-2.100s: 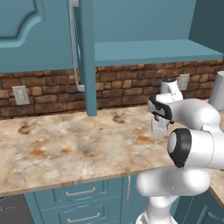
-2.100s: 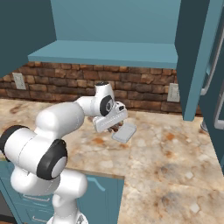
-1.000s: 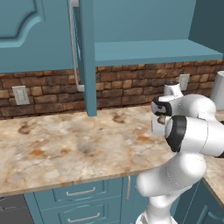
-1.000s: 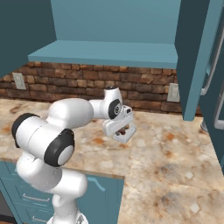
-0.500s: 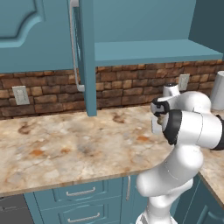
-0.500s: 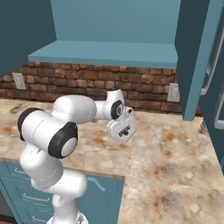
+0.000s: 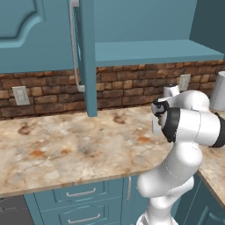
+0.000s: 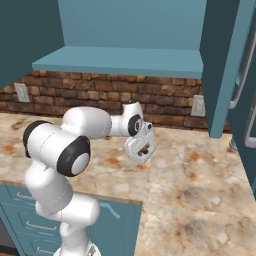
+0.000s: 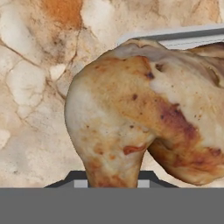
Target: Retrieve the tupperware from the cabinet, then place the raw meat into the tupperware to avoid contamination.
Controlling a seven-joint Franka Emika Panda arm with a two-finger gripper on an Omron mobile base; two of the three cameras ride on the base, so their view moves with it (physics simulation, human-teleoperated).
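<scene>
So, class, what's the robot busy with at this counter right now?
The white arm's tool is shut on the raw meat, a brown-and-tan drumstick-like lump, and holds it low over the marble counter. In the hand view, the rim of the tupperware shows just behind the meat, so it seems close to dropping it in. Above, the teal cabinet stands open.

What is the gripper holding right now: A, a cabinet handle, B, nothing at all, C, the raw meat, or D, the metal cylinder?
C: in the hand view the raw meat rises from between the finger tips, close against the camera, and in the right base view the gripper carries a brown lump just above the tupperware on the marble counter.
</scene>
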